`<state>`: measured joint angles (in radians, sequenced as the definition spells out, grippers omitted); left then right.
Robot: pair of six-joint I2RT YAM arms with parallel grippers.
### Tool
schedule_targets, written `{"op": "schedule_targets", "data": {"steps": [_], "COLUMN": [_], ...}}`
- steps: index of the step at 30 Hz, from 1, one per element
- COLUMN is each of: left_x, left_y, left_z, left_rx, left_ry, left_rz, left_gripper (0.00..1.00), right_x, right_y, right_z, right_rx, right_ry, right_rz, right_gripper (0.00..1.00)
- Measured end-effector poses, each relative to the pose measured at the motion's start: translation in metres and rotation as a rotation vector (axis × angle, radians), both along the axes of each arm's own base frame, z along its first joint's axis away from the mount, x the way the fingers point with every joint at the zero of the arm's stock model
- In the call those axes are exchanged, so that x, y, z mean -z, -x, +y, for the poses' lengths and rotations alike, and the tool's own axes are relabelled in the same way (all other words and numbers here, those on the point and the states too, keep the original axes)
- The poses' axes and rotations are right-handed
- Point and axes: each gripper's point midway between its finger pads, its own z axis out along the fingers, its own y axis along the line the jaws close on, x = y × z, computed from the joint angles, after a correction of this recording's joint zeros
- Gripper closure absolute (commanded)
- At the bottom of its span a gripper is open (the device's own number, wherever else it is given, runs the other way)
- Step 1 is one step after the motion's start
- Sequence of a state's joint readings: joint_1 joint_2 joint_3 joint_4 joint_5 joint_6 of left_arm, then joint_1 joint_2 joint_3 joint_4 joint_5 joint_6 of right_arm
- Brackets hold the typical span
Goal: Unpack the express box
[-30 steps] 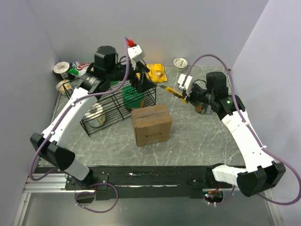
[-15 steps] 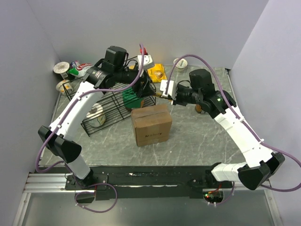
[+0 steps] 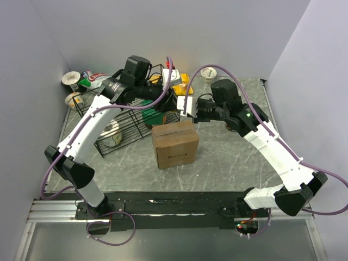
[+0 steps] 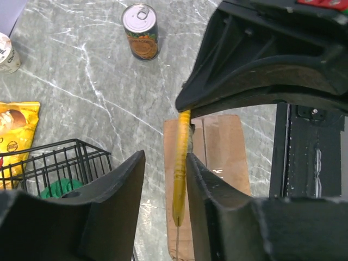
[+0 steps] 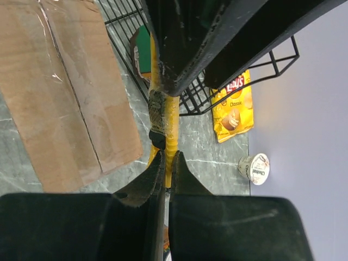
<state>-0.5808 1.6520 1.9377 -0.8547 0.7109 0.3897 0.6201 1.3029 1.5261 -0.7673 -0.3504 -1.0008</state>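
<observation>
Both arms reach inward and meet above the tabletop (image 3: 228, 157), wrists facing each other. The right tool (image 5: 167, 157) is clamped on a yellow knife (image 4: 181, 185). The left tool (image 4: 165, 163) stands apart, its fingers flanking the same knife. The box (image 3: 175, 144) sits on the tabletop just below and in front of both tools: brown cardboard, flaps closed, seam taped, dark word on its near side.

**Where things sit on my table**

The express box (image 3: 175, 144) stands mid-table, ahead of my bases. The wire basket (image 3: 117, 128) lies behind it to the left, with a chip bag (image 5: 234, 109) just behind the basket's right end. Above the box's rear edge, the utility knife (image 4: 181, 179) reaches from my right claw (image 5: 163, 157) to between the fingers of my left claw (image 4: 166, 160). A can (image 4: 141, 31) stands well apart from the box.
</observation>
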Motion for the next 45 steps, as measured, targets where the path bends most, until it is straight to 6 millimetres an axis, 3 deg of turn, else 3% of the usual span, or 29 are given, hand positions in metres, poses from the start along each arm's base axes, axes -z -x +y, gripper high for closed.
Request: {"op": "schedule_targets", "data": {"steps": [6,14,25,30,32,35,36,37,39,42,45], "left_x": [0.002,0.008,0.025,0.029,0.029,0.028,0.028,0.028,0.028,0.027,0.016], "left_y": [0.001,0.004,0.002,0.004,0.004,0.003,0.002,0.002,0.001,0.0,-0.001], "left_z": [0.0,0.004,0.002,0.001,0.001,0.0,0.0,0.001,0.004,0.018,0.029], "left_rx": [0.005,0.001,0.02,0.029,0.029,0.025,0.022,0.017,-0.005,-0.065,-0.12], "left_ry": [-0.012,-0.032,-0.07,-0.075,-0.073,-0.063,-0.052,-0.038,0.005,0.092,0.205], "left_rz": [-0.008,0.016,0.056,0.073,0.073,0.07,0.07,0.073,0.082,0.099,0.082], "left_gripper": [0.5,0.53,0.79,0.99,0.99,0.99,0.99,0.99,0.99,0.99,0.99], "right_x": [0.001,0.0,-0.006,-0.005,-0.005,-0.006,-0.006,-0.008,-0.022,-0.074,-0.089], "right_y": [0.0,-0.004,-0.006,-0.007,-0.007,-0.01,-0.011,-0.013,-0.024,-0.065,-0.066], "right_z": [-0.001,-0.003,-0.002,-0.003,-0.003,-0.005,-0.007,-0.008,-0.018,-0.054,-0.068], "right_rx": [0.002,0.021,0.024,0.028,0.03,0.067,0.097,0.124,0.19,0.302,0.299], "right_ry": [0.011,0.022,0.022,0.026,0.026,-0.005,-0.042,-0.098,-0.242,-0.51,-0.655], "right_rz": [-0.007,-0.022,-0.044,-0.045,-0.044,-0.022,0.015,0.071,0.206,0.305,0.42], "right_gripper": [1.0,1.0,1.0,1.0,1.0,0.72,0.51,0.45,0.39,0.36,0.36]}}
